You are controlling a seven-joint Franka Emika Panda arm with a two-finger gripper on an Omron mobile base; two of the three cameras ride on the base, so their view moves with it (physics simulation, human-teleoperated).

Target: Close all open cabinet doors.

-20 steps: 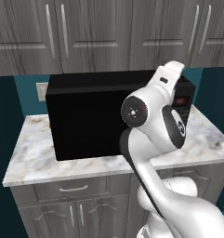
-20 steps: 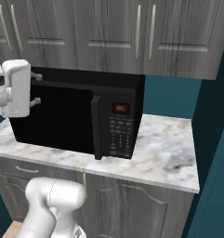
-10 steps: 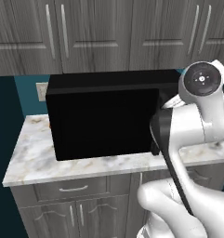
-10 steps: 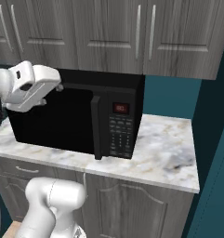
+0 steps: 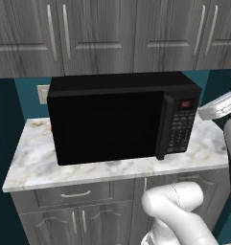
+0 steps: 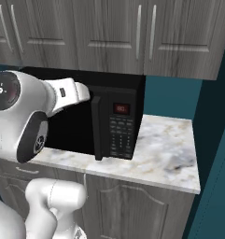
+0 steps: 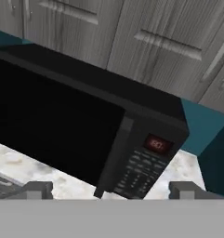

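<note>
While the pincer (image 7: 111, 189) is held spread and empty, the microwave (image 7: 92, 139) is seen at 12 o'clock on the desk (image 5: 30, 165), beneath shut cabinet doors (image 5: 93, 33).

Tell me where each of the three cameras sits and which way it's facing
Left base view: behind the arm to its left, facing the microwave and cabinet doors; white arm at lower right.
Right base view: behind to its right, same microwave from the other side; white arm at left.
Hand view: on the hand, tilted, looking at the microwave; open gripper fingertips at the bottom.
Shared: microwave, cabinet doors, marble counter.
</note>
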